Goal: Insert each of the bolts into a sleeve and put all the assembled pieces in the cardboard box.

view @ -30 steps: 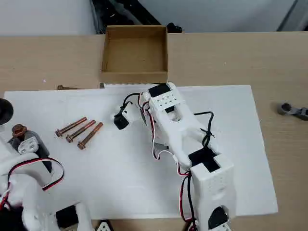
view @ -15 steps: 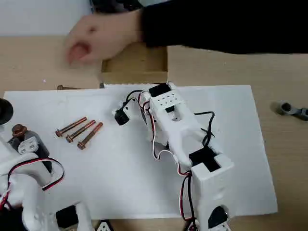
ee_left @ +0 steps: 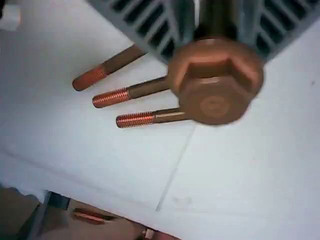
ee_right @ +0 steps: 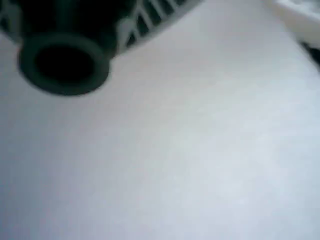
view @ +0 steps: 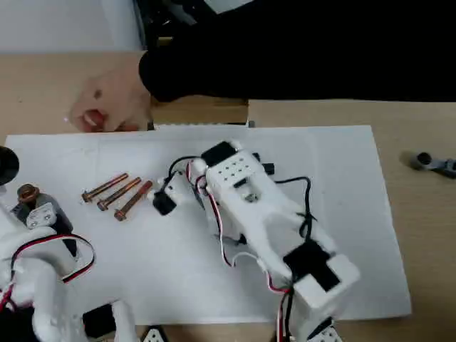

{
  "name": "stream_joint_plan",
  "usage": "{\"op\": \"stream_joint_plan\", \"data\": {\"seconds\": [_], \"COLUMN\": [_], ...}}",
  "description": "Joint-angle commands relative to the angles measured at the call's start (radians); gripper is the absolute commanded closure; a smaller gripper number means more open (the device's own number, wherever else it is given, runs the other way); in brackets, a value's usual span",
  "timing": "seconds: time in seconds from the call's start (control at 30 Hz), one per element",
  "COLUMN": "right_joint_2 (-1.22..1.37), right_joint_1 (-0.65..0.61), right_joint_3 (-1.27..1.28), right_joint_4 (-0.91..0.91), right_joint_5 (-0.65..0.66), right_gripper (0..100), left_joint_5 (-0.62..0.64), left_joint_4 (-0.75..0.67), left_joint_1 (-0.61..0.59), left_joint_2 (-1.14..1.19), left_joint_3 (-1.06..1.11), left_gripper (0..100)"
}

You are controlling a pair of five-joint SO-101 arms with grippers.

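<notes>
Person's arm (view: 306, 57) moved in, covering cardboard box (view: 199, 112); hand (view: 110, 103) near bolts (view: 117, 196).

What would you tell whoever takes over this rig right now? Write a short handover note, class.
Left gripper: shut on a bolt.
Right gripper: shut on a black sleeve, over the white sheet.
Three loose bolts lie side by side on the sheet.
A person's hand is beside the cardboard box; their arm hides its inside.
Done: one bolt and one sleeve picked up.
Left: join them, box the piece, then deal with the other three bolts.
</notes>
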Motion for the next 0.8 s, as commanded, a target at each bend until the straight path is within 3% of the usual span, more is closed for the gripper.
{"op": "stream_joint_plan", "data": {"seconds": [0.0,0.27,0.77], "right_joint_2": [-0.143,-0.318,-0.713], "right_joint_1": [-0.007,-0.005,0.004], "right_joint_3": [0.051,0.222,0.232], "right_joint_4": [-0.038,-0.107,-0.101], "right_joint_5": [-0.040,-0.048,-0.103], "right_gripper": [98.0,98.0,98.3], "left_joint_5": [-0.006,-0.006,-0.005], "left_joint_4": [0.002,0.002,-0.089], "left_joint_1": [-0.006,-0.006,-0.006], "left_joint_2": [-0.006,-0.006,0.000], "left_joint_3": [-0.002,-0.002,0.001], "left_gripper": [100,100,100]}}
